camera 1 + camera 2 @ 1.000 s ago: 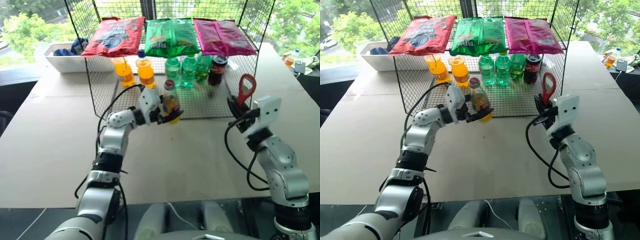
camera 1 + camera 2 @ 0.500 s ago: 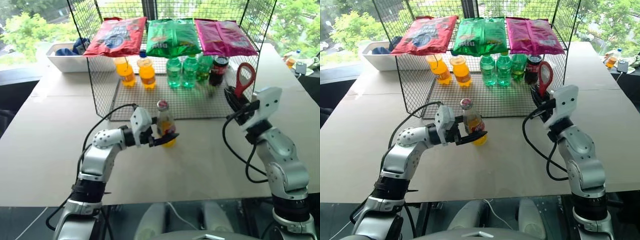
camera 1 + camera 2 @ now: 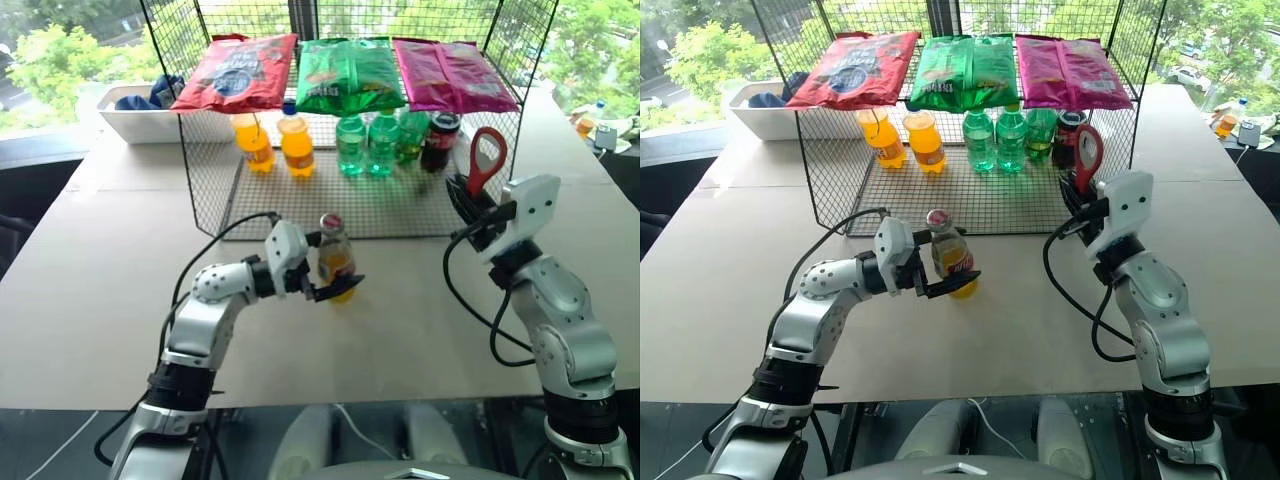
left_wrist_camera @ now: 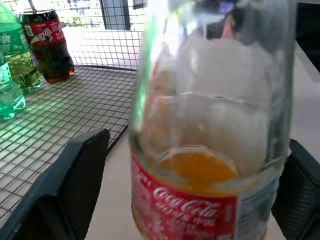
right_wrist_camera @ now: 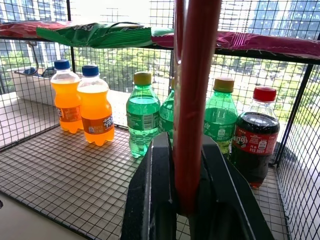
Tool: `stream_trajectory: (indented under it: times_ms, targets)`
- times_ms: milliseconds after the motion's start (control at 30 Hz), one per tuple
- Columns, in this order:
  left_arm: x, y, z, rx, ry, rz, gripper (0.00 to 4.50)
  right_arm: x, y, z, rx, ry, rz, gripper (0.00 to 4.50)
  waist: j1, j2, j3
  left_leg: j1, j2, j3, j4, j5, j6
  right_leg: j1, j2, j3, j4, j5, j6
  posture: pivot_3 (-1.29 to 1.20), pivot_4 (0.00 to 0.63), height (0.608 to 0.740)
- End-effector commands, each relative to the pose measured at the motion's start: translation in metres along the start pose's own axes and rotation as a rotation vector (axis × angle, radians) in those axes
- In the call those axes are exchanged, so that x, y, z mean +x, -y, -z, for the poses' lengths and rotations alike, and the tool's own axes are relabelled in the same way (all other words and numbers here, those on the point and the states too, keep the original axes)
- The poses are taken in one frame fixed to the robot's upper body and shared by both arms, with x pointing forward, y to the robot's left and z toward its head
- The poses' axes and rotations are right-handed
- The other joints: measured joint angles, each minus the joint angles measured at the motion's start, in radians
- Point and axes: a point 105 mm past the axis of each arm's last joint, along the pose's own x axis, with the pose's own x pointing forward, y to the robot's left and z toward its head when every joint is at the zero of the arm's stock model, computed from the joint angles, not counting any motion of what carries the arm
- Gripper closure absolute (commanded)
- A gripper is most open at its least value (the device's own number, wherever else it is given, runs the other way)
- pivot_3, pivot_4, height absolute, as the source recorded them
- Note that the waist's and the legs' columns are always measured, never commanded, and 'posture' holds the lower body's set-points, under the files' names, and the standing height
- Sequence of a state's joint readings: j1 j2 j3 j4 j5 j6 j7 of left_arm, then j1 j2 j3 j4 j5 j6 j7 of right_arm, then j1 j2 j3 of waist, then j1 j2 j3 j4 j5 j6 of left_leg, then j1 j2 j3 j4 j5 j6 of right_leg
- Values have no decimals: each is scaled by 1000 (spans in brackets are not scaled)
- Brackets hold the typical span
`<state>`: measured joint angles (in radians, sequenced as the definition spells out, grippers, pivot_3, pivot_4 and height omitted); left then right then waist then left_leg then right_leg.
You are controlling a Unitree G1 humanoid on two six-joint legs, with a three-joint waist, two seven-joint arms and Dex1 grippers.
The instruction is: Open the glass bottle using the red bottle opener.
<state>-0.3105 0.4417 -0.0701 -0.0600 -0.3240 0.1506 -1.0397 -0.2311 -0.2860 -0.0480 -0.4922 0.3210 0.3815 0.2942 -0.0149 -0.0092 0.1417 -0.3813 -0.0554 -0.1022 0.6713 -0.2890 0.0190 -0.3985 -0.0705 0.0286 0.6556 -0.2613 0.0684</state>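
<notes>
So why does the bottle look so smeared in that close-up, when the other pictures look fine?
In the left wrist view the glass bottle stands very close, so it blurs and window glare washes out its upper half; in the right wrist view the red bottle opener blurs likewise, while the shelf bottles stay crisp.

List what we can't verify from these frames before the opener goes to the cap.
- Glass bottle crown cap: cut off by the top edge in the left wrist view; too small in the eye views to judge its seating.
- Left gripper contact with the bottle: jaws stand wide, touching or apart unclear.
- Red bottle opener handle: partly hidden inside the right gripper.
</notes>
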Motion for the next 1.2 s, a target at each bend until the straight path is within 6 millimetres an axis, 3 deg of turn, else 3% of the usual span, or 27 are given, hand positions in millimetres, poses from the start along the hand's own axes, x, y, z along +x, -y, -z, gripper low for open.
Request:
stream_trajectory:
  times_ms: [33, 200, 433, 900, 933, 967, 1100, 1200]
  targets:
    - [-1, -2, -26, 21, 98, -7, 103, 2, -3, -17, -18, 65, -14, 4500, 0, 0, 0, 0, 0, 0, 0, 0, 0, 0, 0, 0, 0, 0, 0, 0, 150, 740]
    - [-4, -5, -51, 22, 201, -43, 103, 3, -4, -16, -12, 63, -24, 4500, 0, 0, 0, 0, 0, 0, 0, 0, 0, 0, 0, 0, 0, 0, 0, 0, 150, 740]
    - [-5, 6, -62, 6, 263, 1, 103, 6, -7, -16, -9, 64, -46, 4500, 0, 0, 0, 0, 0, 0, 0, 0, 0, 0, 0, 0, 0, 0, 0, 0, 150, 740]
    - [-11, 12, -40, -36, 238, 6, 103, 11, -12, -17, -18, 52, -91, 4500, 0, 0, 0, 0, 0, 0, 0, 0, 0, 0, 0, 0, -1, 0, 0, 0, 150, 740]
    - [-11, 11, -40, -42, 245, -5, 610, 12, -13, -16, -21, 48, -101, 4500, 0, 0, 0, 0, 0, 0, 0, 0, 0, 0, 0, 0, -1, 0, 0, 0, 150, 740]
    - [-11, 11, -40, -44, 247, -9, 746, 12, -14, -16, -25, 45, -110, 4500, 0, 0, 0, 0, 0, 0, -1, 0, 0, 0, 0, 0, -1, 0, 0, 0, 150, 740]
    - [-11, 12, -36, -29, 241, -11, 2603, 15, -17, -17, -29, 47, -127, 4500, 1, 0, 0, 0, 0, 0, -1, 0, 0, 0, 0, 0, -1, 0, 0, 0, 150, 740]
    - [-10, 14, -32, -20, 234, -12, 3002, 17, -21, -16, -26, 42, -149, 4500, 2, 0, 0, 1, 0, 0, -1, 0, 0, 1, 0, 0, -2, 0, 0, 0, 150, 740]
